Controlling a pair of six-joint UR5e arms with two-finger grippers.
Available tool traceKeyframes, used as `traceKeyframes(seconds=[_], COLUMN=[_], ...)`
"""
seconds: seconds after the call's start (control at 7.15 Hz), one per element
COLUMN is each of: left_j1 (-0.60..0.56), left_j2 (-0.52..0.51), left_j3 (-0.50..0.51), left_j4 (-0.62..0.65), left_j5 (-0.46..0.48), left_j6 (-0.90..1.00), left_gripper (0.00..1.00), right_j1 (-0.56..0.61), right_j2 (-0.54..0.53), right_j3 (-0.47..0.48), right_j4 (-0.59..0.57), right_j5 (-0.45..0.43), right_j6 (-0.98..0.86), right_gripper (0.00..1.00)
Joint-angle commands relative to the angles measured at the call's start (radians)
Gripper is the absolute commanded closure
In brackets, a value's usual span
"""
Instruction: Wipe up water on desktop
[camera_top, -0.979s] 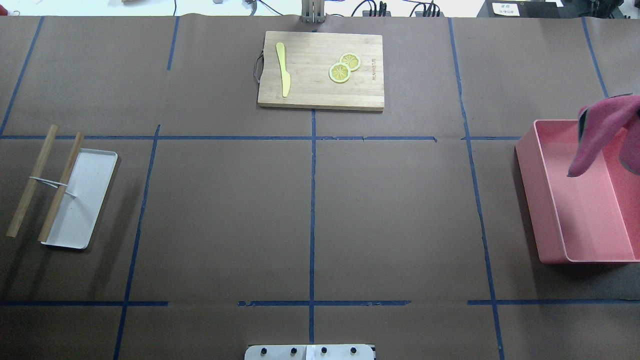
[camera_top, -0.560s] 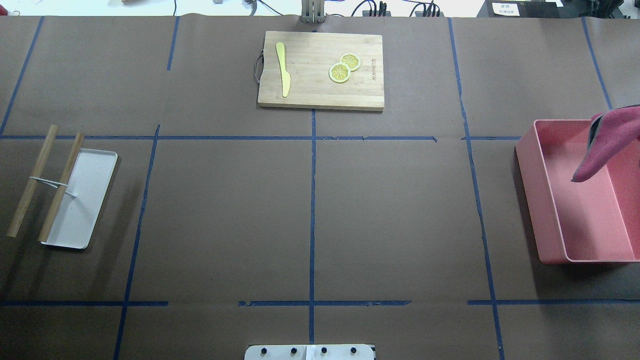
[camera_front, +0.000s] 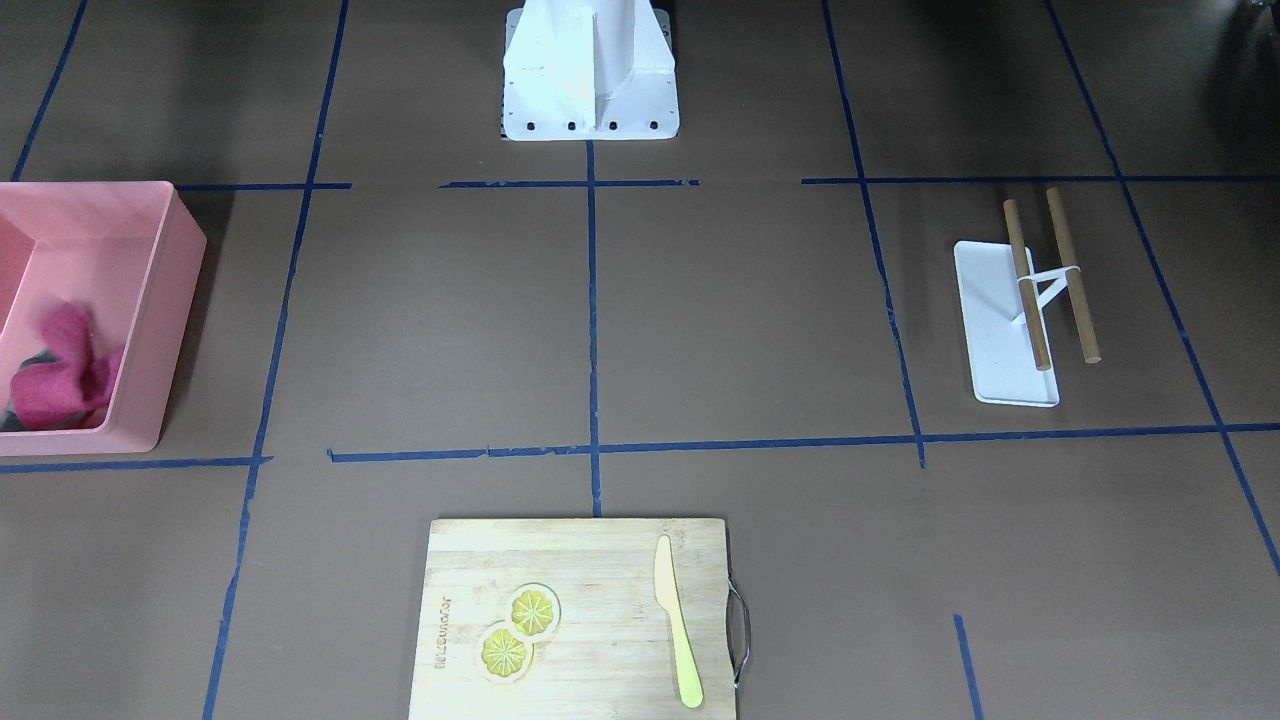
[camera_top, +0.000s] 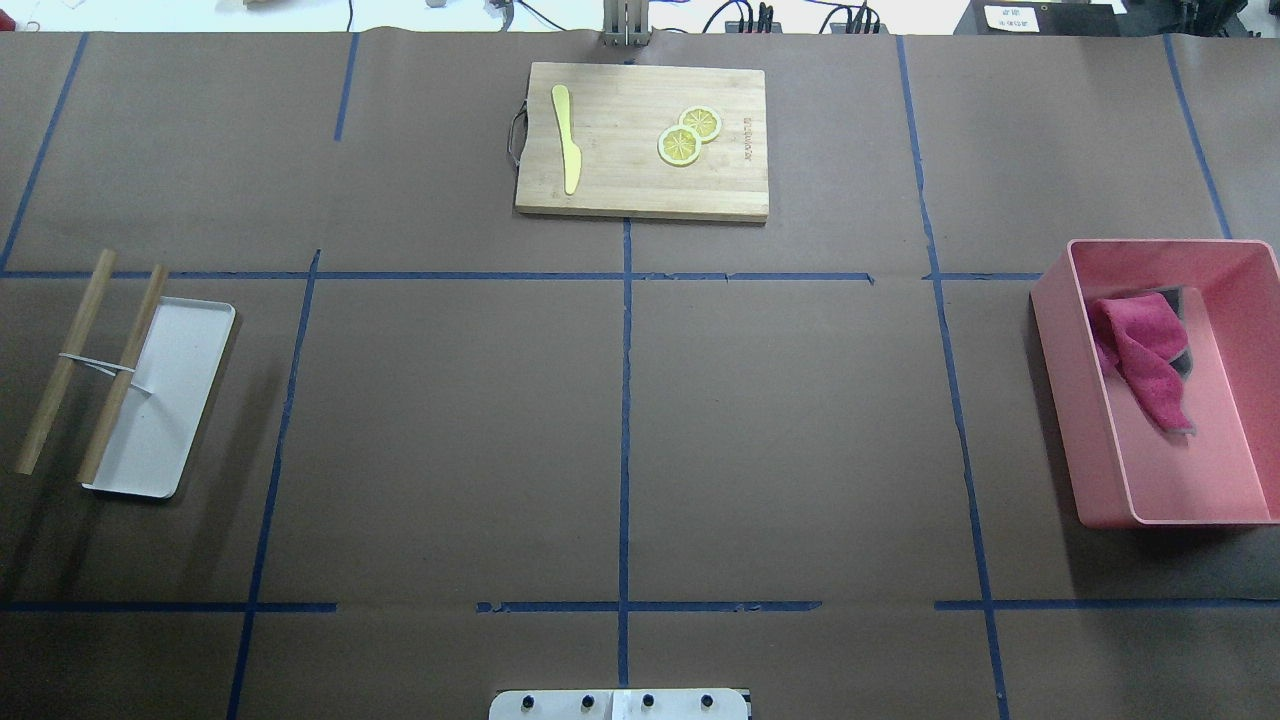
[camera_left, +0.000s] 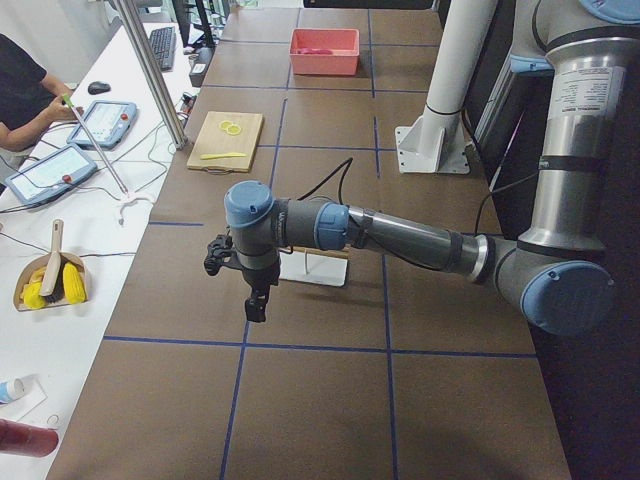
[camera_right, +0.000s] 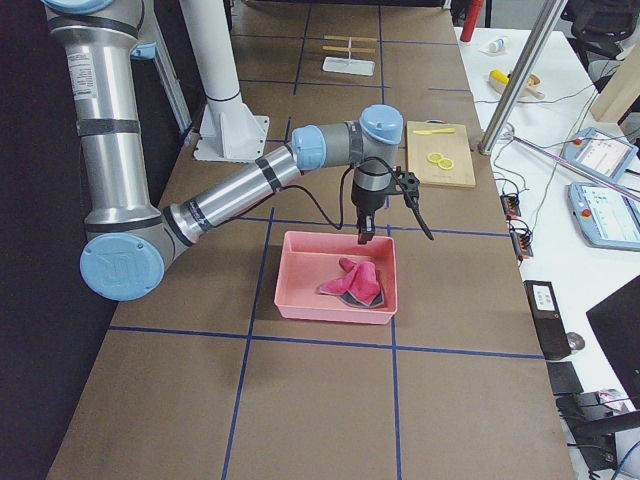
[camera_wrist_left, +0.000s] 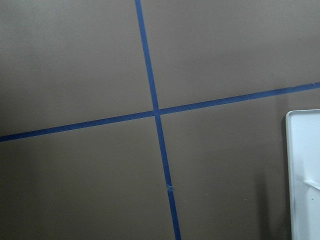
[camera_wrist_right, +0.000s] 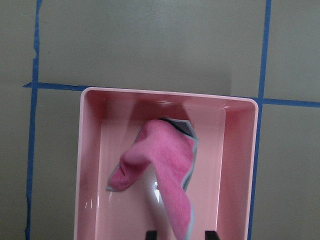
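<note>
Bench (camera_top: 450, 420): brown, matte, rigid; no water can be made out on it. Pink cloth (camera_top: 1140, 345) is crumpled in the pink bin (camera_top: 1055, 340) at the right edge; judged soft and light, best pinched at a raised fold. Right tool (camera_right: 366, 236) is held over the bin, partly open, empty; left tool (camera_left: 255, 303) is held near the left edge, opening cannot be told.

— What sort of place was it?
— A robotics lab. Blue tape gridded the desktop (camera_top: 450, 420), a large industrial arm (camera_left: 400, 235) reached over it, and an operator (camera_left: 15, 80) sat beside teach pendants (camera_left: 105, 122) and a keyboard (camera_left: 163, 42).
</note>
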Motion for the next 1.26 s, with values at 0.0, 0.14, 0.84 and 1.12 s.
traceKeyframes(seconds=[0.0, 0.14, 0.84, 1.12], left_j1=[-0.005, -0.012, -0.069, -0.069], left_j2=[0.001, 0.001, 0.002, 0.002], left_j3=[0.047, 0.059, 0.156, 0.159], left_j4=[-0.037, -0.037, -0.025, -0.025], left_j5=[0.0, 0.0, -0.106, -0.106], left_j6=[0.003, 0.003, -0.009, -0.031], left_gripper=[0.0, 0.0, 0.0, 0.0], right_j1=[0.002, 0.023, 0.156, 0.154], right_j2=[-0.002, -0.004, -0.05, -0.071], right_j3=[-0.021, -0.036, -0.25, -0.273], right_j4=[0.017, 0.036, 0.261, 0.261], right_j5=[0.02, 0.046, 0.15, 0.147], right_j6=[0.0, -0.004, -0.193, -0.198], right_gripper=[0.0, 0.0, 0.0, 0.0])
